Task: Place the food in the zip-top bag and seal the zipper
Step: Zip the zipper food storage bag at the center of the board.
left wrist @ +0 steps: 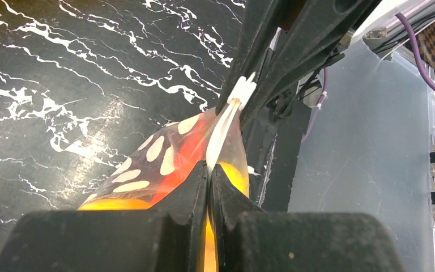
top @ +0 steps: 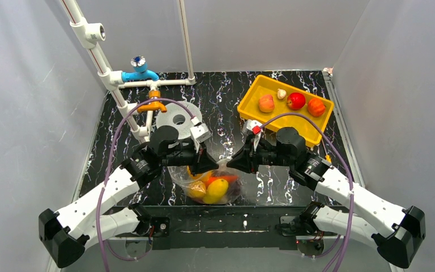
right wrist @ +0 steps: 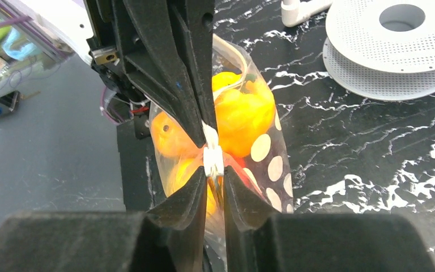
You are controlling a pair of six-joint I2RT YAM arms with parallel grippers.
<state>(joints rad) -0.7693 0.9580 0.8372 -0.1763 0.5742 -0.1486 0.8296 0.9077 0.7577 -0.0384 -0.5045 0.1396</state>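
Bag [right wrist: 272, 164] sits at the middle of the near edge of the table [top: 226, 96], between the two arms. Its body looks to rest on the surface while the mouth edge is pulled up. Left gripper [left wrist: 210, 169] is clamped tight on the zipper [left wrist: 221, 133], fingers fully together with the strip pinched flat. I read that as the anchor, keeping the mouth taut and straight so the seal can be worked. Right gripper [right wrist: 214, 175] meets it nose to nose just beside on the same strip. Its fingers are narrowly apart with the strip running through the gap, so it's a loose guide rather than a firm pinch. That fits sliding along or re-gripping, can't say which. Holding by the top edge lets the food hang low, so yellow pepper [right wrist: 241, 113] and the orange and red pieces stay clear of the seal line. Peach [top: 266, 103], apple [top: 296, 101] and two more pieces sit in the tray [top: 248, 96] at the far right corner, so not all the food is bagged. Spool [top: 175, 120] lies behind the left arm, not in play. Risk: the seal closes only at the pinch points and the rest of the strip stays unpressed.
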